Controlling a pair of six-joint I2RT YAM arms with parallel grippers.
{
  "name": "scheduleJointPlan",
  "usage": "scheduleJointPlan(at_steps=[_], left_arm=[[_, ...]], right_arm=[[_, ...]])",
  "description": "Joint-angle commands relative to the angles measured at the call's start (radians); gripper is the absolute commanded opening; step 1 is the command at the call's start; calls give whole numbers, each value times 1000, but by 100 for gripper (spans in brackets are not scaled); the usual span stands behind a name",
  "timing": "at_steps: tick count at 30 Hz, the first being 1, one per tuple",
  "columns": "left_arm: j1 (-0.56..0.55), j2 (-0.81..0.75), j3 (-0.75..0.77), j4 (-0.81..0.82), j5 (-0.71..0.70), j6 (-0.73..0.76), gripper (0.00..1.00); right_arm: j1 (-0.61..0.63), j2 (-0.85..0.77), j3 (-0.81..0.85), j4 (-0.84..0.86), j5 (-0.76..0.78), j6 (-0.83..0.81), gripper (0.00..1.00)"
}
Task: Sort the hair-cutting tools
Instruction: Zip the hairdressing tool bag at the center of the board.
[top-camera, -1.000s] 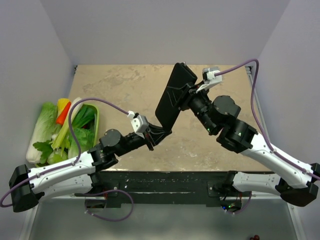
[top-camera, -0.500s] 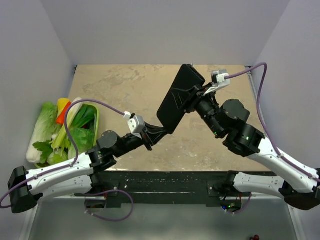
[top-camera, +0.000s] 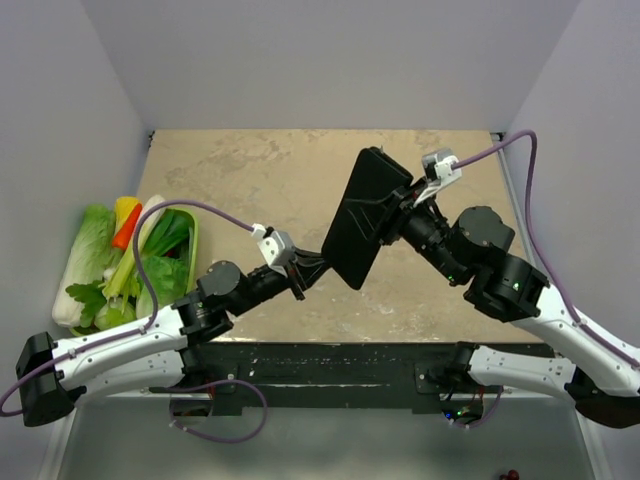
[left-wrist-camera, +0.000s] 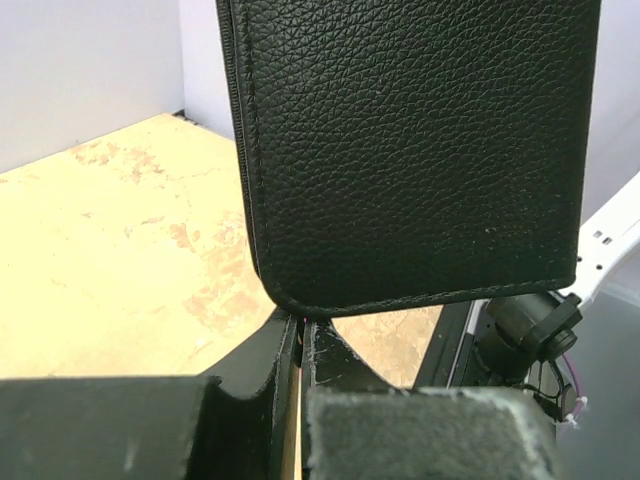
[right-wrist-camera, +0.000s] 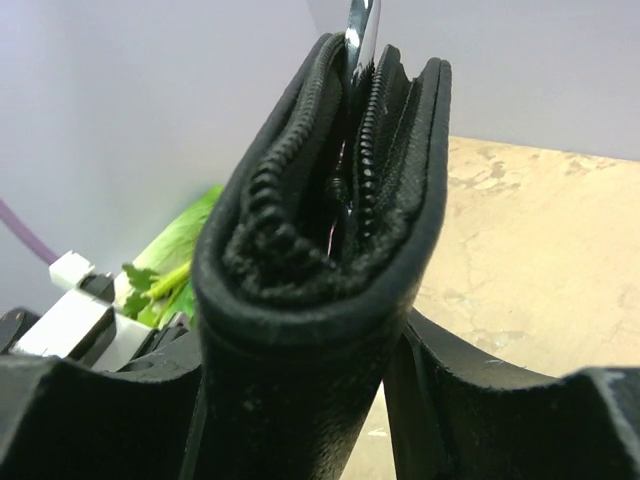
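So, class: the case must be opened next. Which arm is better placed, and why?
Left, probably. The right gripper is clamped around the black case, holding it above the table, so it is busy. The left gripper is shut just under the case's lower corner.

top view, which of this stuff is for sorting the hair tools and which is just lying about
Job: black case in the right gripper, silver tool poking out of it.
Lying about: vegetables, green basket.
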Motion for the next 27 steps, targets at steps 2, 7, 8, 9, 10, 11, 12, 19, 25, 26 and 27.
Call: scheduleJointPlan(at_steps=[2,7,8,9,10,11,12,19,25,26,27], left_arm=[[11,9,72,44,-38,59,0],[11,16,121,-54,27,79,0],[11,18,133,-77,75,85,0],[11,21,155,-126,93,90,0],[10,21,161,-145,103,96,0],[9,16,164,-160,132,99,0],[8,9,166,-180,152,103,0],[-27,51,242,-318,320,189,0],[-64,76,276,-357,392,283,0],[-70,75,282,-368,381,292,0],[-84,71,299,-389,371,304,0]], right_arm=[[3,-16,53,-106,-162,-61,0],[3,-5,109,-256,-224,-104,0],[3,-8,113,-273,-229,-113,0],[1,-11,112,-286,-235,-113,0],[3,-22,109,-303,-246,-111,0],[3,-28,110,-315,-272,-117,0],[3,-30,115,-330,-284,-116,0],[1,-25,156,-482,-444,-124,0],[1,-27,181,-589,-576,-111,0],[3,-30,175,-597,-593,-108,0],[3,-45,158,-605,-603,-105,0]])
